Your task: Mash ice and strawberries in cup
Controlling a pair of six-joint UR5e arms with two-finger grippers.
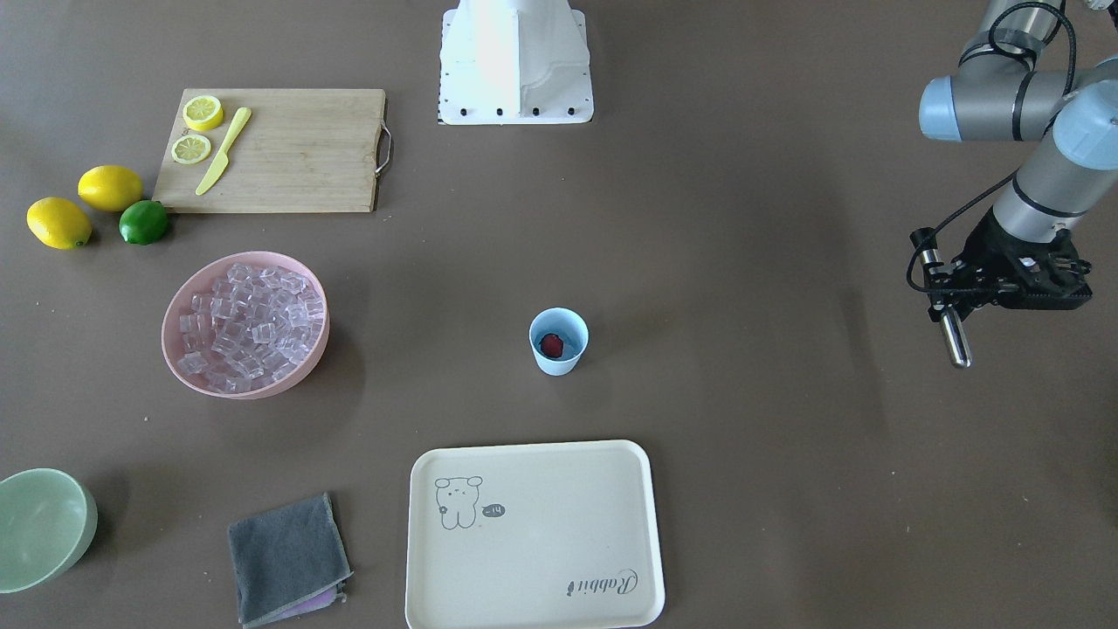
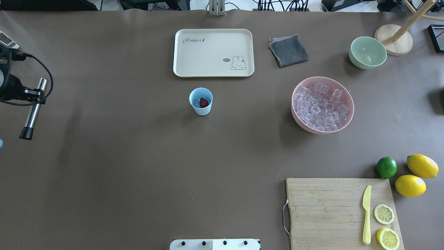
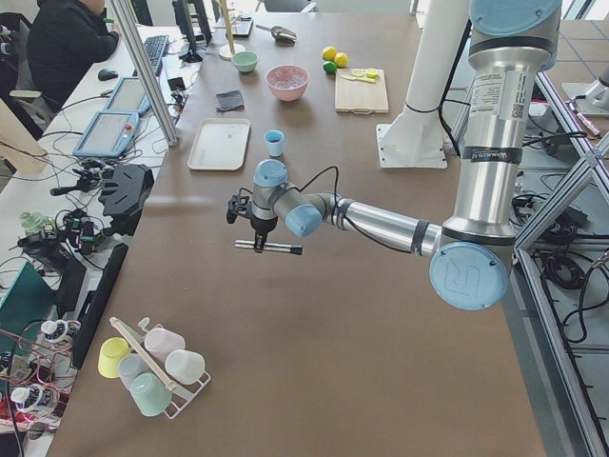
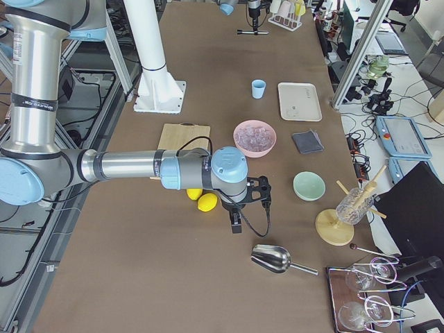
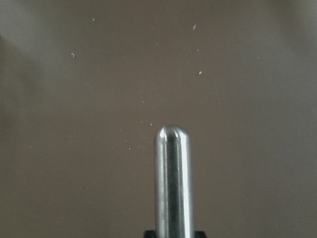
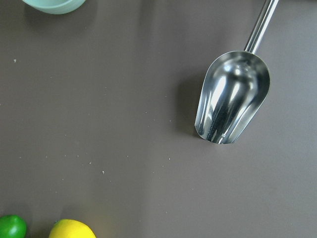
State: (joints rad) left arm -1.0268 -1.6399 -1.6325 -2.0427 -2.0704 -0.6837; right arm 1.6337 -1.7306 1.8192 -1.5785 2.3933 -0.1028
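Observation:
The light-blue cup [image 1: 559, 356] [image 2: 201, 109] stands upright mid-table with one red strawberry [image 1: 551, 345] [image 2: 204, 102] inside, and a clear ice cube [image 2: 196, 101] beside it. Many more ice cubes [image 1: 249, 323] [image 2: 321, 107] fill a pink bowl [image 1: 253, 390]. My left gripper [image 1: 948, 301] [image 2: 34, 93] is far off to the cup's side, shut on a steel muddler rod [image 1: 956, 341] [image 2: 32, 113] [image 5: 172, 183] held above bare table. My right gripper [image 4: 236, 218] shows only in the exterior right view, past the lemons; I cannot tell whether it is open or shut.
A cream tray [image 2: 180, 52] lies beyond the cup, with a grey cloth [image 2: 288, 50] and a pale-green bowl [image 2: 367, 52] further along. A cutting board [image 2: 326, 208] holds lemon slices and a yellow knife; lemons and a lime [image 2: 386, 167] lie beside it. A metal scoop [image 6: 233, 99] lies under my right wrist.

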